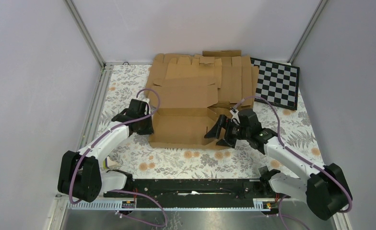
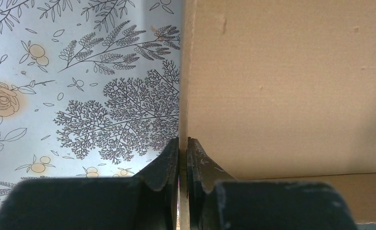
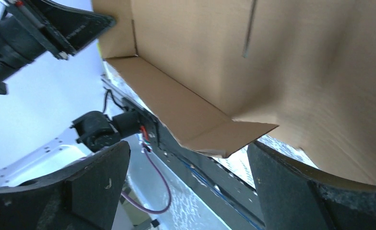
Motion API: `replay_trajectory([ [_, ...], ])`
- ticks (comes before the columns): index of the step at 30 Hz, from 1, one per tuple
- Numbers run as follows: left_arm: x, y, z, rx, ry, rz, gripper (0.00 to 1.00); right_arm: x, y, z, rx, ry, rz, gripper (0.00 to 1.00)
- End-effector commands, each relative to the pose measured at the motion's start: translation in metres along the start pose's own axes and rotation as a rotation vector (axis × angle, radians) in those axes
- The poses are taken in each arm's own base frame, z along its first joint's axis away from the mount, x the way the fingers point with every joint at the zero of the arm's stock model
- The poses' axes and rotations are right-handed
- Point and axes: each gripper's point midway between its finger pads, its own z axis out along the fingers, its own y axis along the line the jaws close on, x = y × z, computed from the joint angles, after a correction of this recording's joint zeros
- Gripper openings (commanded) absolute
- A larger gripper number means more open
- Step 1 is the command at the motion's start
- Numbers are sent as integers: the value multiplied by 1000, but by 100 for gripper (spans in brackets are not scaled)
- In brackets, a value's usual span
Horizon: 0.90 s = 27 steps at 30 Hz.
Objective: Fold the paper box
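Top external: box (image 1: 181, 125) mid-bench (image 1: 167, 163), long axis left-right, between the arms. Left gripper (image 1: 146, 124) pinches its left wall. Right gripper (image 1: 219, 134) spread wide, facing the right-end flap.

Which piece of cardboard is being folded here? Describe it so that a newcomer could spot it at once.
On the floral tablecloth, look just in front of the pile of flat cardboard blanks at the back. The paper box lies there, its left edge pinched by the left gripper. Unlike the flat blanks behind it, it has walls standing up like a shallow tray.
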Motion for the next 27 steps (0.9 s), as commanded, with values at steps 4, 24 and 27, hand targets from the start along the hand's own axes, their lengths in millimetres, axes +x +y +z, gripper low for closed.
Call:
replay_trajectory([
  [4,-13,-14,-4,42,-72,28,0,-21,50,19,-170,-15,-1,100],
  [24,-9,-21,-2,61,-31,53,39,-21,-18,51,148,-18,-216,100],
  [27,-9,-21,-1,57,-25,52,44,-17,-31,52,182,-1,-230,100],
])
